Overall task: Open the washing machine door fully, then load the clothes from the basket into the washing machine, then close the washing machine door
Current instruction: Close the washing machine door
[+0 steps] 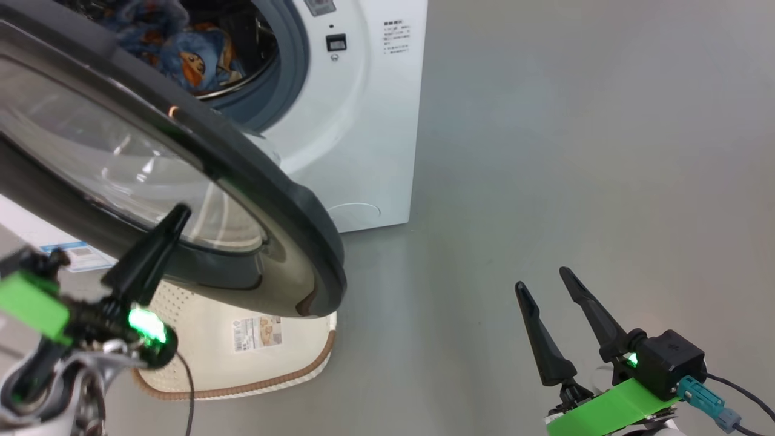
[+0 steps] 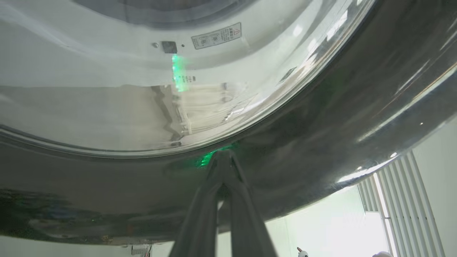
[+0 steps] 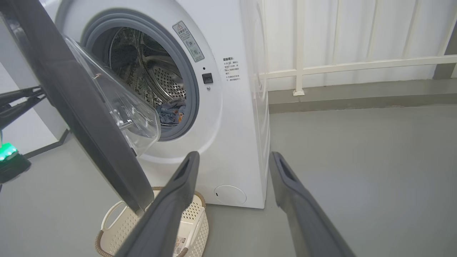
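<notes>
The washing machine (image 1: 363, 121) stands with its door (image 1: 260, 200) swung partway out, black ring and glass bowl towards me. My left gripper (image 1: 178, 213) is shut, its tips (image 2: 223, 153) resting against the door's outer face where glass meets ring. The blue printed clothes (image 1: 194, 57) lie inside the steel drum (image 3: 167, 82). Under the door's lower edge the basket (image 1: 242, 357) sits on the floor with nothing in it, its sticker showing. At the lower right my right gripper (image 1: 543, 278) hangs open over bare floor, apart from everything.
Grey floor (image 1: 575, 151) stretches to the right of the machine. A white railing (image 3: 300, 64) and a low kerb run behind it. The round cap (image 1: 354, 213) sits low on the machine's front. A white surface with a blue label (image 1: 72, 254) lies at the left.
</notes>
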